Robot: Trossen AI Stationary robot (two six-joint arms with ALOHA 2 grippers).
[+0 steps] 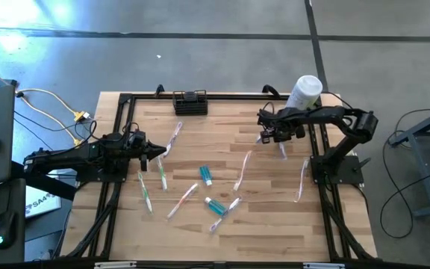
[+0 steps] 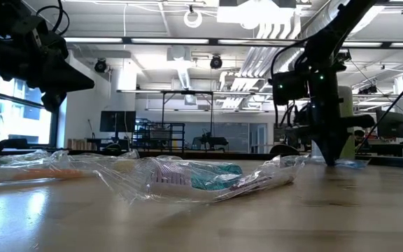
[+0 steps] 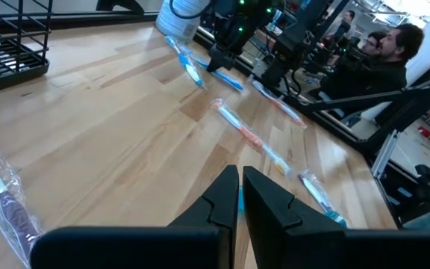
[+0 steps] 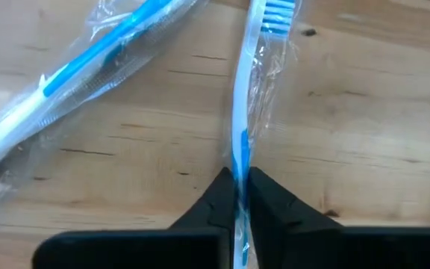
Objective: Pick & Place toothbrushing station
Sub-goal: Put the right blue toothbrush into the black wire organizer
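**Toothbrushing station at the far edge, a wrapped brush pinched by the right gripper**

Toothbrushing station [image 1: 190, 102], a small black rack, is seen at the far edge of the wooden table [image 1: 275, 232], well apart from both grippers and roughly between them across the width. A tall white cylindrical container [image 1: 304, 93] is found just behind the right gripper [image 1: 281, 137], near the table's far right corner. The left gripper [image 1: 157, 155] is held over the left part of the table with its fingers [image 3: 222, 196] brought together on nothing; several wrapped toothbrushes are scattered just ahead of and beside it. The right gripper is set down on the boards, its fingers [image 4: 219, 196] closed tight on a blue-and-white toothbrush [image 4: 241, 127] in clear plastic wrap, gripped on the handle with the bristle end pointing away from the fingers. A second wrapped blue-and-white toothbrush [image 4: 88, 63] lies just beside that gripper, slanted and apart from the held one. People are seen beyond the table's right side.
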